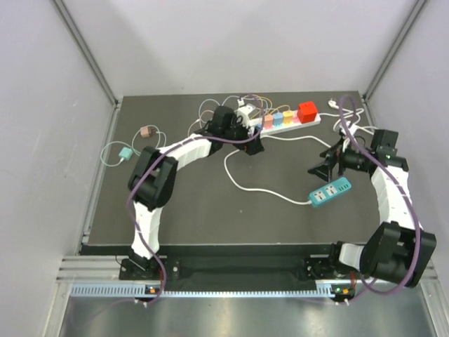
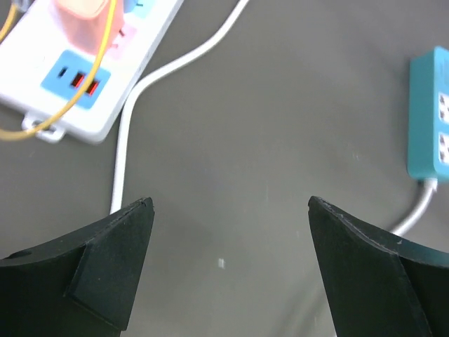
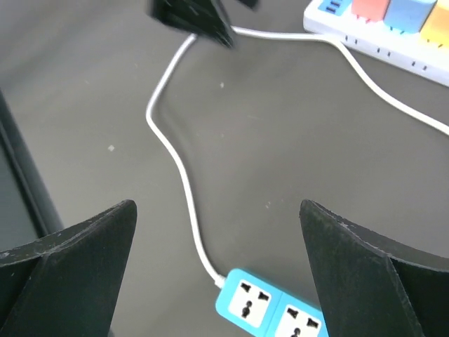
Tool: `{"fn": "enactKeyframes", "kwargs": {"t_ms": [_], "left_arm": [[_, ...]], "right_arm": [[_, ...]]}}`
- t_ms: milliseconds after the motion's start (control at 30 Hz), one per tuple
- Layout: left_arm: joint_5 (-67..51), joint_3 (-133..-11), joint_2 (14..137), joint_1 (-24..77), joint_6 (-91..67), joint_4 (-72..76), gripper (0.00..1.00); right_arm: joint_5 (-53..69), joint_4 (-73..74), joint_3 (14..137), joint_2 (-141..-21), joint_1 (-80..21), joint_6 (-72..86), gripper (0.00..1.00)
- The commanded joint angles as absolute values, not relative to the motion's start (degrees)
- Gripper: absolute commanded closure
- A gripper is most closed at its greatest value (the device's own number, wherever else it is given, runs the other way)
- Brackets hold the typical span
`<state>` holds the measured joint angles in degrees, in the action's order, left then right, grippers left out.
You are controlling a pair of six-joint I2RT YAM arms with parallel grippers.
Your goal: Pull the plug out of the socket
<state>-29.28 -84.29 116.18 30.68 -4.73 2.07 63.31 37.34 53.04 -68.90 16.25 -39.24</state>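
A white power strip point(image 1: 291, 123) lies at the back of the dark mat with several coloured plugs in it: a pink one point(image 1: 267, 121), a yellow one point(image 1: 278, 118), a blue one point(image 1: 288, 116) and a red one point(image 1: 306, 111). My left gripper point(image 1: 252, 145) is open and empty just in front of the strip's left end. In the left wrist view the strip point(image 2: 84, 84) and a pink plug point(image 2: 83, 21) are at top left, beyond the gripper point(image 2: 230, 205). My right gripper point(image 1: 324, 166) is open and empty over the mat; in its own view point(image 3: 217, 207) it hangs above a teal strip point(image 3: 273, 312).
The teal power strip point(image 1: 330, 191) lies at mid right, its white cable point(image 1: 245, 184) looping across the mat. Tangled wires lie behind the white strip. A brown plug point(image 1: 146, 131) and a teal plug point(image 1: 125, 152) lie at the left.
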Motion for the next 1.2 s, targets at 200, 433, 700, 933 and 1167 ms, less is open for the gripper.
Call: {"fn": "enactKeyframes", "kwargs": {"t_ms": [200, 433, 700, 933, 1167], "left_arm": [[-21.7, -105.2, 132.6, 31.3, -12.9, 5.8, 0.04], [-17.1, -112.0, 138.8, 31.3, -10.4, 7.1, 0.04], [-17.1, -111.4, 138.1, 31.3, -6.3, 13.1, 0.06], [-22.7, -115.1, 142.3, 30.1, -0.6, 13.9, 0.11], [-26.6, -120.5, 146.2, 28.4, 1.2, 14.5, 0.15]], "right_arm": [[71.6, 37.7, 56.9, -70.8, 16.1, -31.1, 0.0], [71.3, 38.8, 55.6, -70.7, 16.9, -33.8, 0.0], [73.3, 41.4, 55.8, -70.8, 18.6, -35.9, 0.0], [75.5, 44.7, 56.5, -70.9, 20.8, -38.2, 0.0], [77.4, 49.8, 57.7, -71.8, 23.2, -42.4, 0.0]]}}
